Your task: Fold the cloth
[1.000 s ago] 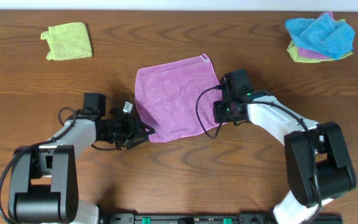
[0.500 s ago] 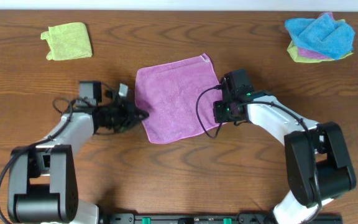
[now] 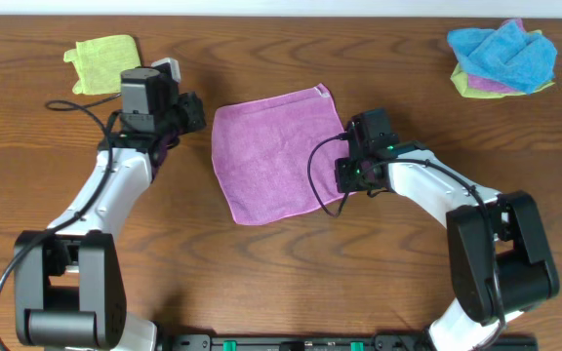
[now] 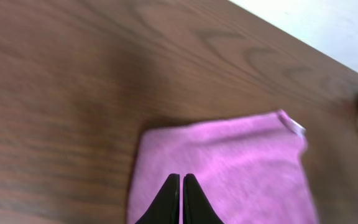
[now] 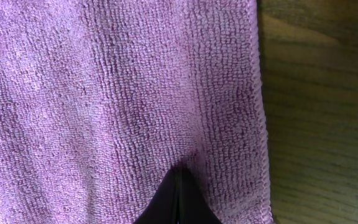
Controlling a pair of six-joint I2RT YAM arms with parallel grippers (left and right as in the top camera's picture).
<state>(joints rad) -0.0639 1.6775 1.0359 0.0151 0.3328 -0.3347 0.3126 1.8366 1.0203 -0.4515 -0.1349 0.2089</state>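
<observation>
The mauve cloth (image 3: pixel 276 156) lies spread flat on the wooden table, its white tag (image 3: pixel 320 93) at the far right corner. My left gripper (image 3: pixel 191 112) is shut and holds nothing; it hangs beside the cloth's far left corner. In the left wrist view its closed tips (image 4: pixel 181 178) show against the cloth (image 4: pixel 241 162), with the tag (image 4: pixel 295 126) beyond. My right gripper (image 3: pixel 344 177) sits at the cloth's right edge. It is shut, its tips (image 5: pixel 178 171) pressed down into the cloth (image 5: pixel 104 93) just inside the hem.
A lime-green cloth (image 3: pixel 107 64) lies at the far left, just behind the left arm. A pile of blue, pink and lime-green cloths (image 3: pixel 503 54) sits at the far right corner. Bare wood surrounds the mauve cloth.
My left gripper shut as it swung away from the cloth's near left corner along the left edge to the far left corner. The cloth's near left corner stayed where it was. The right arm stayed put.
</observation>
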